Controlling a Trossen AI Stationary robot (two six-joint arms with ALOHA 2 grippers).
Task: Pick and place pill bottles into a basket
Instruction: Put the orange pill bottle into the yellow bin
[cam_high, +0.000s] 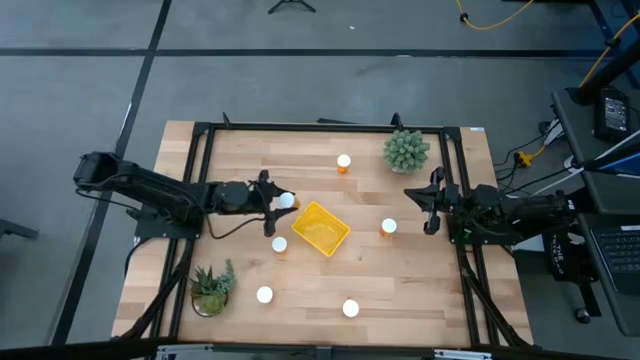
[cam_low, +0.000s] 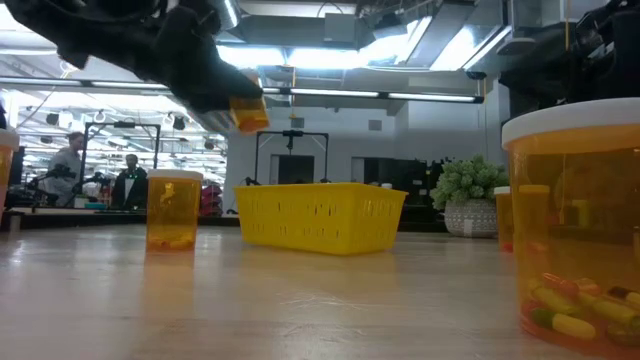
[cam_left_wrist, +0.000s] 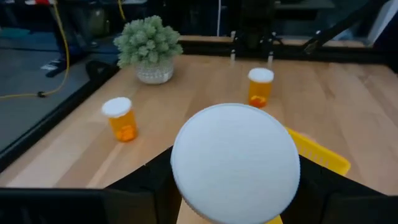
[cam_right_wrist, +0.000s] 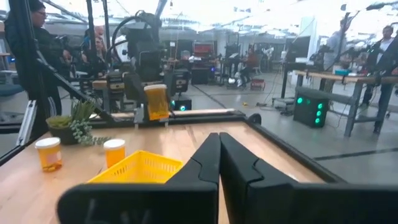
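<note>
My left gripper (cam_high: 274, 198) is shut on a pill bottle (cam_high: 287, 200), orange with a white cap, just left of the yellow basket (cam_high: 320, 228). The low view shows this bottle (cam_low: 248, 112) raised above the table. Five other bottles stand upright on the table: one at the far side (cam_high: 343, 162), one right of the basket (cam_high: 388, 227), one by the basket's near-left side (cam_high: 279, 244), and two near the front edge (cam_high: 264, 294) (cam_high: 350, 308). My right gripper (cam_high: 432, 205) waits shut and empty at the table's right side, and its own view shows its fingers (cam_right_wrist: 219, 155) closed together. My left gripper pinches the bottle's body just under its white cap (cam_left_wrist: 235, 163), one finger (cam_left_wrist: 152, 183) on each side. The fingers come slanting down from the table's left. The bottle hangs clear of the table, roughly upright with its cap up.
A pale green potted plant (cam_high: 406, 150) stands at the far right and a spiky green one (cam_high: 210, 288) at the near left. A black frame (cam_high: 300, 127) runs around the table. People stand in the room beyond the table (cam_low: 70, 160).
</note>
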